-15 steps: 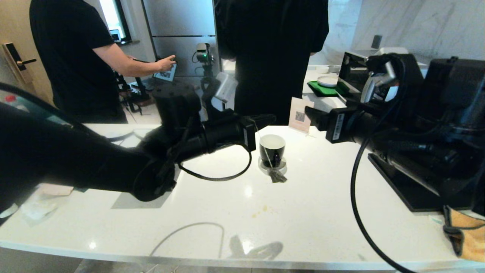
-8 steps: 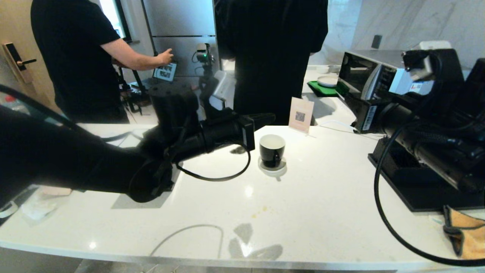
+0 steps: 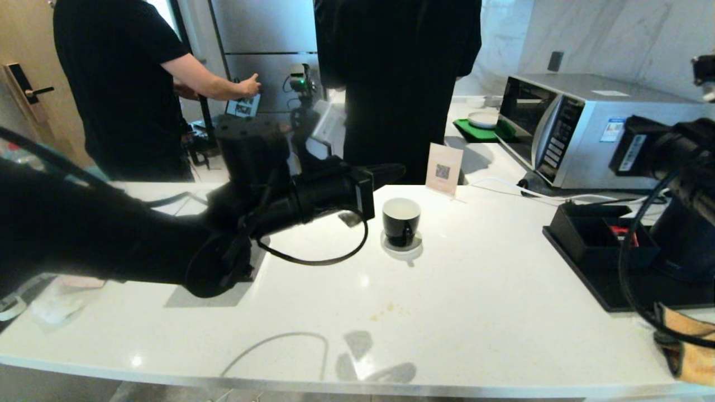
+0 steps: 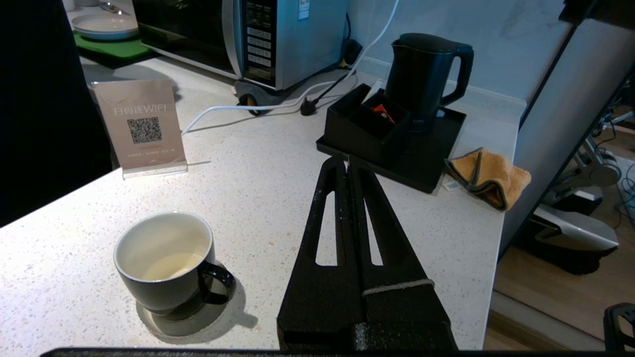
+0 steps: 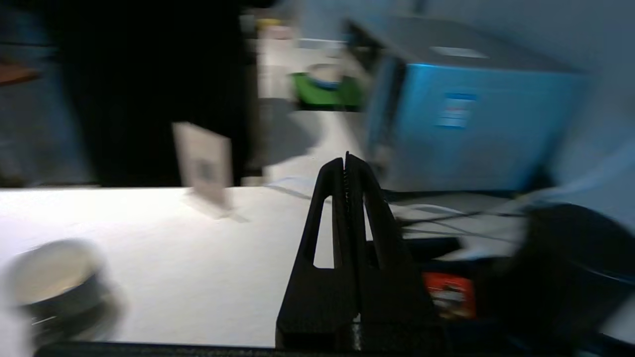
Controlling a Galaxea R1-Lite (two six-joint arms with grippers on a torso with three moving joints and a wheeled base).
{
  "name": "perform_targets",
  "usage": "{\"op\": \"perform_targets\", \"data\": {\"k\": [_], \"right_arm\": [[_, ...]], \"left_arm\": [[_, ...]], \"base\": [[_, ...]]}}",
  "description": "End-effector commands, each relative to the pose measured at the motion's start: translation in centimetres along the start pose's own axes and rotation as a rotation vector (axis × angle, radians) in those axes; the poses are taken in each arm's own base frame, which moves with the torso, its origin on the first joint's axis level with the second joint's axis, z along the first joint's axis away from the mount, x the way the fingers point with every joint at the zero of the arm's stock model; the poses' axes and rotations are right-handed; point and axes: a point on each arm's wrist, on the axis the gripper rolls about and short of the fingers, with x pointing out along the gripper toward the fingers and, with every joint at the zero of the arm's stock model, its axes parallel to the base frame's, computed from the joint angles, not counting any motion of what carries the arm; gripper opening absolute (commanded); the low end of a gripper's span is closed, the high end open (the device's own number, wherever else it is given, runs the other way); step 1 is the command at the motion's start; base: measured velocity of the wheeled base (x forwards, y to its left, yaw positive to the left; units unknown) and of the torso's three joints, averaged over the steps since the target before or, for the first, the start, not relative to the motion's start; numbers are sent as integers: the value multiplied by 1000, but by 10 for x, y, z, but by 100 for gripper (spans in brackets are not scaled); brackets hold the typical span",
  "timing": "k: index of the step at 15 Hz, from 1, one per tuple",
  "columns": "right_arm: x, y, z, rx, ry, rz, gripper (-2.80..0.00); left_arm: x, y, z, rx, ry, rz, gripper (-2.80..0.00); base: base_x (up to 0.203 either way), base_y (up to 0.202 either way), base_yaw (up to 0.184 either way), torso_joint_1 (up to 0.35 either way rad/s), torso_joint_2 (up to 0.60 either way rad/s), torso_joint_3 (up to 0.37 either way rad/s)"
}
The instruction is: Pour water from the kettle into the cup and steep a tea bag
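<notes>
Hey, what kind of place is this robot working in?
Probably a hotel-room or serviced-apartment kitchenette: a white stone counter holds a microwave, a black kettle on a hospitality tray, and a WiFi QR-code sign. A door with an electronic lock supports that.

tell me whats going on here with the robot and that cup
The left hand holds a tea bag by its string; the right hand is empty. The left hand is shut and hovers beside the cup, which sits on its saucer with some pale liquid inside. The right hand is shut, off toward the kettle on the black tray. Two people stand behind the counter.
</notes>
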Motion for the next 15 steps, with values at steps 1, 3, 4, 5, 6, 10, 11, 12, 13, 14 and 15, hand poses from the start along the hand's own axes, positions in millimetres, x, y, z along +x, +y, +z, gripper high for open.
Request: {"op": "perform_targets", "data": {"k": [1,3,4,5,6,10,11,12,13,14,15], "right_arm": [[-14,-42,-2,-23,-28,-154,-280],[-37,-67,-10,-42,-35,-252,-280],[-49,-77,-13,-49,-40,-297,-280],[-61,-84,-15,-53,-45,-326,-280],[-73,-87,-20,-55,-42,-336,-280],[-119,-92,-50,-64,-10,-310,-280],[-129,-92,-57,-65,-10,-272,-280],[-139,-91,-64,-65,-20,-203,-280],[-150,-91,-72,-66,-22,-127,-280],[-160,-90,-80,-68,-19,-66,-280],[-171,-90,-87,-70,-11,-17,-280]], "left_arm": [[0,0,0,2,-5,-4,-280],[0,0,1,2,-6,-4,-280],[0,-1,2,3,-7,-4,-280],[0,-1,2,4,-9,-5,-280],[-1,-1,4,7,-13,-5,-280],[-3,-2,0,2,-2,-4,-280],[-4,-5,0,3,-1,-8,-280],[-4,-6,-1,1,3,-9,-280],[-4,-6,-2,0,5,-9,-280],[-4,-6,-2,0,5,-8,-280],[-5,-5,-2,3,4,-7,-280]], "base": [[0,0,0,0,0,0],[0,0,0,0,0,0],[0,0,0,0,0,0],[0,0,0,0,0,0],[0,0,0,0,0,0],[0,0,0,0,0,0],[0,0,0,0,0,0],[0,0,0,0,0,0],[0,0,0,0,0,0],[0,0,0,0,0,0],[0,0,0,0,0,0]]}}
